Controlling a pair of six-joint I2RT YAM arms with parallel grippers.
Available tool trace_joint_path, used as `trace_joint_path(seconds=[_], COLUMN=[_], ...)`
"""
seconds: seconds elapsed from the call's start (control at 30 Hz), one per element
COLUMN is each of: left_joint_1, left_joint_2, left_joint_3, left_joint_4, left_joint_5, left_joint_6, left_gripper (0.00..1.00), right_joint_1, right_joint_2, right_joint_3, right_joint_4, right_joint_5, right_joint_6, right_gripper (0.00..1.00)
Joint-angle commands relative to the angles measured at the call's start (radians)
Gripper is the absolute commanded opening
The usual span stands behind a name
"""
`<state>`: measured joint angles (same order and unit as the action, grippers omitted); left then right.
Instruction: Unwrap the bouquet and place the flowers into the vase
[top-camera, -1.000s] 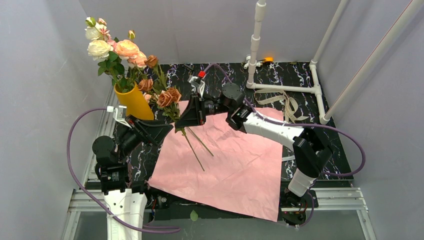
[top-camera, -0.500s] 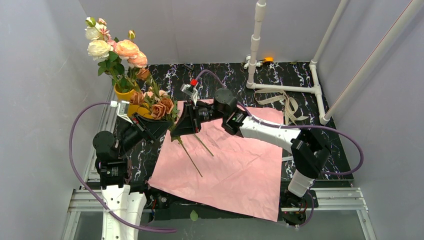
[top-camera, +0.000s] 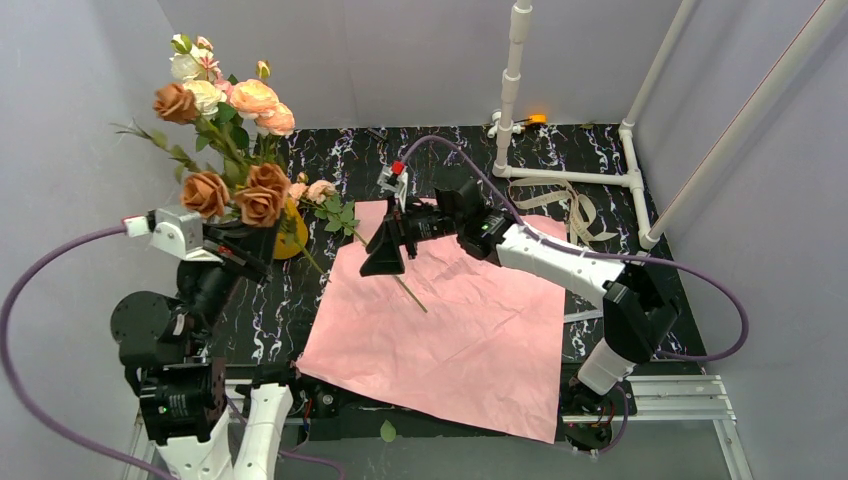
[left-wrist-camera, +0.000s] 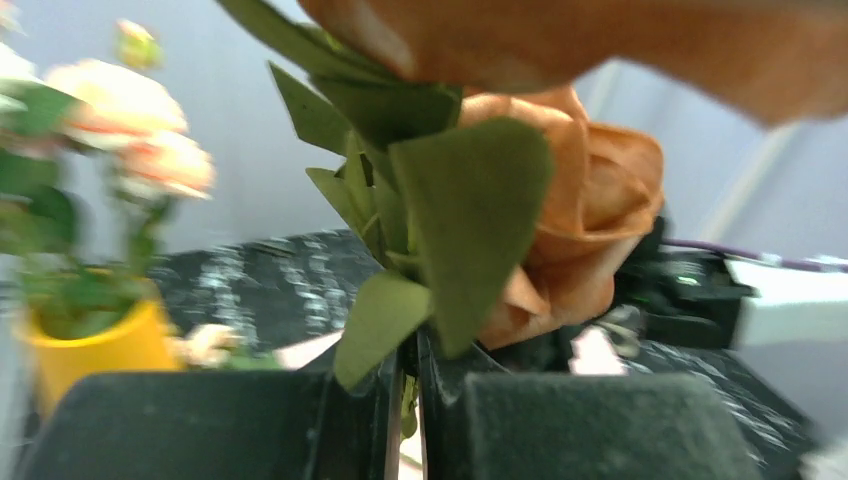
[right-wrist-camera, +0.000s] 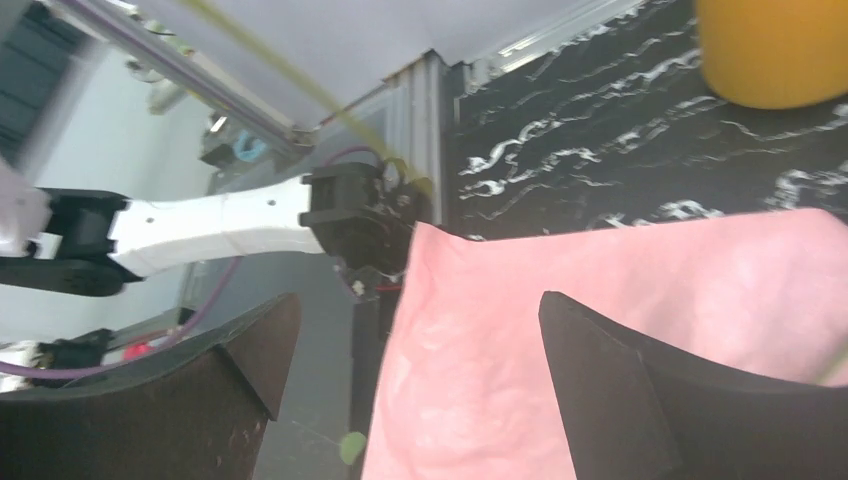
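Top external view, entries from the near edge outward.

1. Pink paper (top-camera: 470, 340). Crinkled sheet lying spread open on the table (top-camera: 600, 150) in front of the arm bases. One loose stem (top-camera: 412, 296) lies on it, its middle hidden under the right gripper.

2. Right gripper (top-camera: 384, 262). The arm reaches forward and left across the sheet, wrist tipped down. Claw released and spread wide; the right wrist view shows pink paper and grey floor between its fingers (right-wrist-camera: 640, 400).

3. Left gripper (top-camera: 240, 245). Arm folded, elbow low and near, wrist high, just beside the vase. Claw clenched on the brown roses (top-camera: 258, 200); in the left wrist view the pads (left-wrist-camera: 560, 430) meet on a thin stem among green leaves.

4. Vase (top-camera: 288, 232). Mustard yellow, at the far left of the table, mostly hidden behind roses and claw. Pink, peach and cream flowers (top-camera: 250, 97) stand in it.

5. Ribbon (top-camera: 575, 205). Loose, far right, by the white pipes (top-camera: 512, 90).

Handling, as a judgement: light, top-heavy sprays on thin, springy stems. Grip low on the bare stem, below the leaves. The heads would crush, and the leaves may snag.
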<state>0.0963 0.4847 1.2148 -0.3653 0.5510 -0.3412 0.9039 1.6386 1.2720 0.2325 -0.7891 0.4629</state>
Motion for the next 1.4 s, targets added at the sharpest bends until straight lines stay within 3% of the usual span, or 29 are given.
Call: trace_joint_path(seconds=[0.0, 0.1, 0.3, 0.63, 0.93, 1.37], left_joint_1=[0.000, 0.002, 0.000, 0.003, 0.014, 0.066], left_joint_2=[0.099, 0.158, 0.276, 0.485, 0.626, 0.680], left_joint_3=[0.166, 0.242, 0.365, 0.563, 0.612, 0.484], left_joint_4=[-0.117, -0.079, -0.046, 0.006, 0.106, 0.230], left_joint_5=[-0.358, -0.481, -0.586, -0.598, -0.587, -0.585], left_joint_6=[0.275, 0.330, 0.348, 0.281, 0.303, 0.326], left_gripper=[0.00, 0.00, 0.00, 0.00, 0.00, 0.00], right_joint_1=[-0.027, -0.037, -0.041, -0.048, -0.057, -0.065], right_joint_2=[-0.091, -0.114, -0.136, -0.145, -0.140, -0.118], right_joint_3=[0.033, 0.015, 0.002, -0.007, -0.022, -0.031], right_joint_4=[-0.128, -0.146, -0.178, -0.167, -0.157, -0.140], right_joint_5=[0.065, 0.081, 0.106, 0.099, 0.099, 0.083], right_joint_6=[-0.156, -0.180, -0.216, -0.213, -0.208, -0.193], right_gripper=[0.98, 0.98, 0.98, 0.99, 0.98, 0.99])
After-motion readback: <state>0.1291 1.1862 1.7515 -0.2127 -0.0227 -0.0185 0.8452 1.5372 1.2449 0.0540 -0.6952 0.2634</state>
